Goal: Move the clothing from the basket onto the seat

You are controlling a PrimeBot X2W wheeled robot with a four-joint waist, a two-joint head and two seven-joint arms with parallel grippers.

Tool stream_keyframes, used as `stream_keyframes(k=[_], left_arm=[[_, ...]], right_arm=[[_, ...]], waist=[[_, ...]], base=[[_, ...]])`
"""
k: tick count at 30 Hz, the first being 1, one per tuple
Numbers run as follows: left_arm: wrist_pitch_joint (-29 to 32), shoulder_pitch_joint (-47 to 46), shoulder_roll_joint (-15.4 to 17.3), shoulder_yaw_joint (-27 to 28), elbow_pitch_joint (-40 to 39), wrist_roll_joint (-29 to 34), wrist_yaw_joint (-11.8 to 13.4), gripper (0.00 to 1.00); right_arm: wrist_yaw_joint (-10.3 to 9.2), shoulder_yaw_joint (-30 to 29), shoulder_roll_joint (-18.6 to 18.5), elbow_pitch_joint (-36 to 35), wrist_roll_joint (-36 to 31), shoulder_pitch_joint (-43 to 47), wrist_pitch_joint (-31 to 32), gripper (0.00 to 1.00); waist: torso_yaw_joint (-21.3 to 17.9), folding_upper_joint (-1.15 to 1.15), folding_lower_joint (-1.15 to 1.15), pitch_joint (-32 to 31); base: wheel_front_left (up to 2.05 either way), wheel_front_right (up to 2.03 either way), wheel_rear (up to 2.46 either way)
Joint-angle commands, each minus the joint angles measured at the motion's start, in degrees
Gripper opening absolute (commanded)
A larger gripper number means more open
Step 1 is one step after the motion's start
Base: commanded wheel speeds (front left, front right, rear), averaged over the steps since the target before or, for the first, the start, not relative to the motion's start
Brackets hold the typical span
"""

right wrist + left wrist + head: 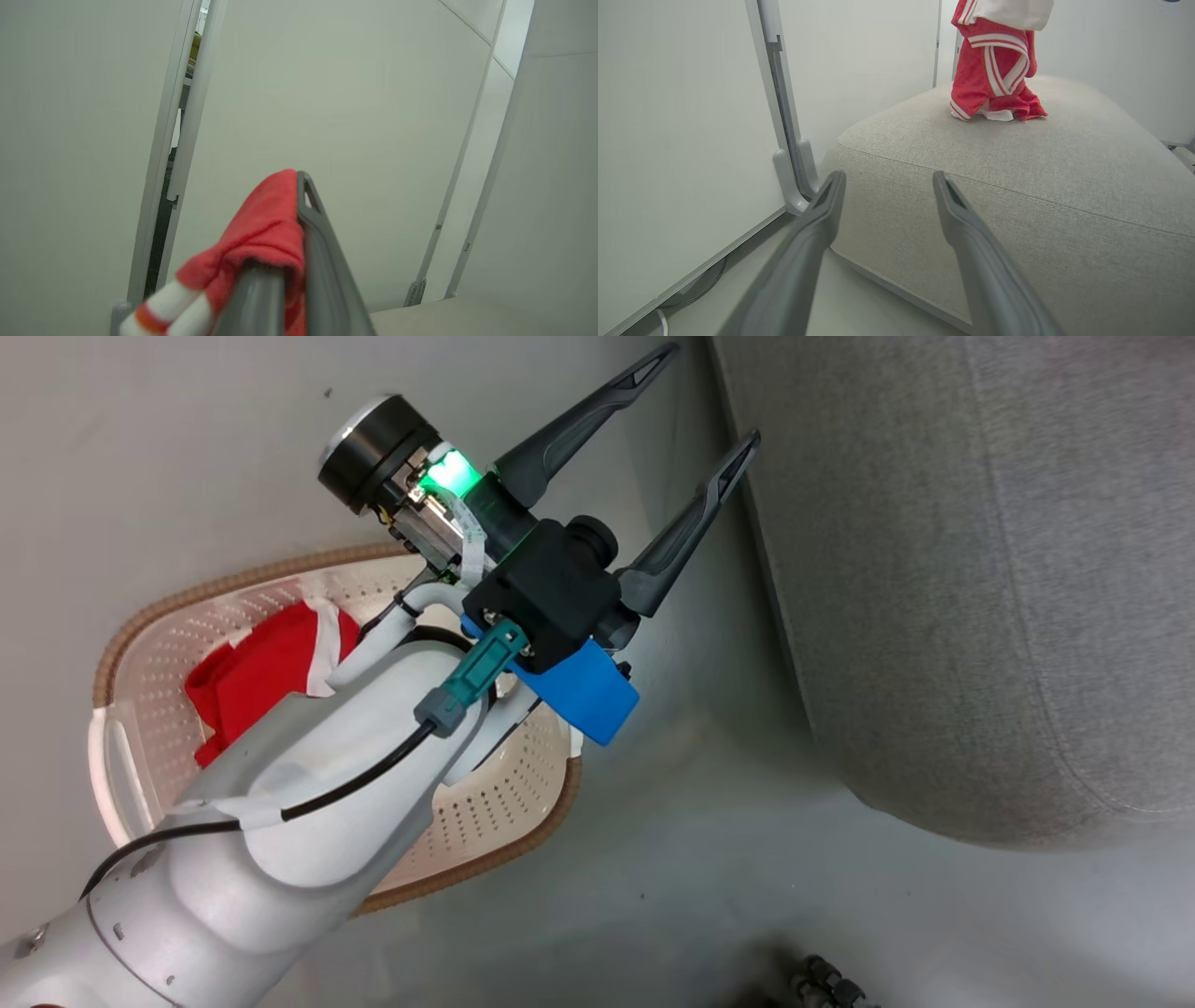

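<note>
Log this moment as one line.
left gripper: open, empty | right gripper: shut on red striped garment | red striped garment: hanging, lower end on seat | basket: second red garment inside

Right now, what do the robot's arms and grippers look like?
The left gripper has two long, dark grey, tapering fingers with slotted tips. Behind them sit a black block, a blue plastic piece, a teal connector and a green light. The left forearm is smooth and pale grey-white, with a black cable along it. The fingers of the right gripper match.
</note>
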Motion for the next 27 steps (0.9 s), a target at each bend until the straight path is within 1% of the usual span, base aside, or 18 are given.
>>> stream_keyframes(k=[1, 4, 8, 13, 19, 22, 23, 24, 27], left_arm=[[0.18, -1.23, 0.03, -0.17, -0.51, 0.37, -0.11, 1.00], [-0.01, -2.04, -0.15, -0.55, -1.00, 1.00, -0.31, 1.00], [-0.33, -2.67, -0.39, -1.00, -1.08, 1.42, -0.14, 1.00], [-0.80, -2.72, -0.38, -1.34, -0.67, 1.45, 0.12, 1.00], [-1.18, -1.99, -0.03, -1.56, -0.03, 0.98, 0.45, 1.00], [-1.32, -1.82, 0.23, -1.44, 0.11, 0.70, 0.63, 1.00], [-1.50, -1.76, 0.28, -1.41, 0.20, 0.71, 0.68, 1.00], [-1.69, -1.64, 0.28, -1.38, 0.27, 0.62, 0.74, 1.00], [-2.32, -0.89, 0.07, -1.44, 0.77, 0.14, 1.07, 1.00]], right_arm=[[0.03, 0.31, 0.84, 1.24, -0.44, 0.17, -0.23, 0.00], [0.02, 0.60, 2.36, 4.06, -1.03, 2.57, -0.21, 0.00], [0.02, -0.25, 4.83, 7.77, -0.01, 5.53, -0.23, 0.00], [0.03, 1.06, 7.84, 12.23, 1.25, 10.12, -0.23, 0.00], [0.02, 2.10, 10.61, 14.93, 2.77, 14.56, -0.23, 0.00], [0.03, 2.97, 11.29, 16.33, 3.12, 15.81, -0.23, 0.00], [0.02, 3.03, 11.34, 16.38, 3.21, 16.05, -0.23, 0.38], [0.02, 3.07, 11.47, 16.50, 3.28, 16.59, -0.23, 1.00], [0.02, 3.24, 11.87, 16.29, 3.58, 18.65, -0.23, 1.00]], waist=[[0.41, 0.00, -0.01, 2.53], [0.64, 0.00, -0.01, 3.71], [0.86, 0.00, -0.01, 4.31], [0.81, 0.00, -0.01, 4.32], [0.50, 0.00, -0.01, 3.75], [0.21, 0.00, -0.01, 3.03], [0.11, 0.00, -0.01, 2.66], [0.01, 0.00, -0.01, 2.22], [-0.24, 0.00, -0.01, 0.42]], base=[[0.00, 0.00, 0.00], [0.00, 0.00, 0.00], [0.00, 0.00, 0.00], [0.00, 0.00, 0.00], [0.00, 0.00, 0.00], [0.00, 0.00, 0.00], [0.00, 0.00, 0.00], [0.00, 0.00, 0.00], [0.00, 0.00, 0.00]])
